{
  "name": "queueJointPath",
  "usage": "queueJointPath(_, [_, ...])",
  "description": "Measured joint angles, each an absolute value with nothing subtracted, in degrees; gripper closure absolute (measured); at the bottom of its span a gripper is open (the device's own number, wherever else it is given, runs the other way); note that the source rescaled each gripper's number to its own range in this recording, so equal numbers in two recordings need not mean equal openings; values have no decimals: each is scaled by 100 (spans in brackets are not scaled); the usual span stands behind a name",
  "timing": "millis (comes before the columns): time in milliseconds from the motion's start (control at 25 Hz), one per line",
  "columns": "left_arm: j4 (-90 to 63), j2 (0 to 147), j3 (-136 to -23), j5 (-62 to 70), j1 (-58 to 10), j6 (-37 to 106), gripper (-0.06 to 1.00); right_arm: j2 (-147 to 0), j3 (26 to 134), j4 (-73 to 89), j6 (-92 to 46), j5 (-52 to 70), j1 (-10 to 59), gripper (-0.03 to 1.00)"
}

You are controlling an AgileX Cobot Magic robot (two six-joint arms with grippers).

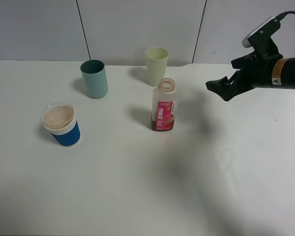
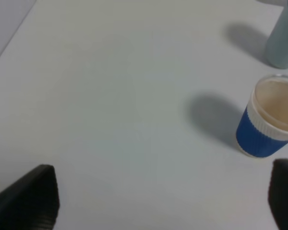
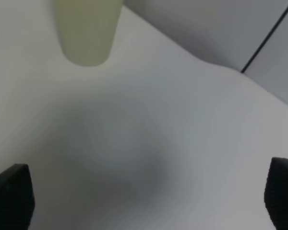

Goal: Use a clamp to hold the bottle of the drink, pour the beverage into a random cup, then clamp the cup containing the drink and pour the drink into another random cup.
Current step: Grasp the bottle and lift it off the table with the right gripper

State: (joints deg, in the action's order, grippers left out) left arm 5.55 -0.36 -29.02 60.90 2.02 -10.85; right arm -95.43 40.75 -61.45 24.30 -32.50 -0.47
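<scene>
Exterior high: clamp (image 1: 219, 91), bottle (image 1: 164, 105) well apart

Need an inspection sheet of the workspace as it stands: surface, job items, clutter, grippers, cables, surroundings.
Surface: white table, no spills seen.
Job's things: small translucent plastic bottle with pink-red label upright, uncapped, mid-table, a little dark brown liquid at its bottom; clear plastic cup with blue sleeve upright at left, tan inside, contents unclear; teal cup and pale green cup upright at the back.
Clutter: nothing seen.
Grippers: black right gripper open, empty, raised right of the bottle; left gripper open, empty, near the blue-sleeved cup.
Cables: black cable at the white wrist camera housing.
Surroundings: grey wall panels with dark seams.
</scene>
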Motion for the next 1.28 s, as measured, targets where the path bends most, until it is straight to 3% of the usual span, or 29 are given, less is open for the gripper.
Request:
queueJointPath(800, [555,-36,-2902,6090,202,-1085,32,-9834,4148,-8270,4112,-3393,276,5])
queueJointPath(1280, [555,-36,-2902,6090,202,-1085,32,-9950,4374,-8948,4343,-3505,425,5])
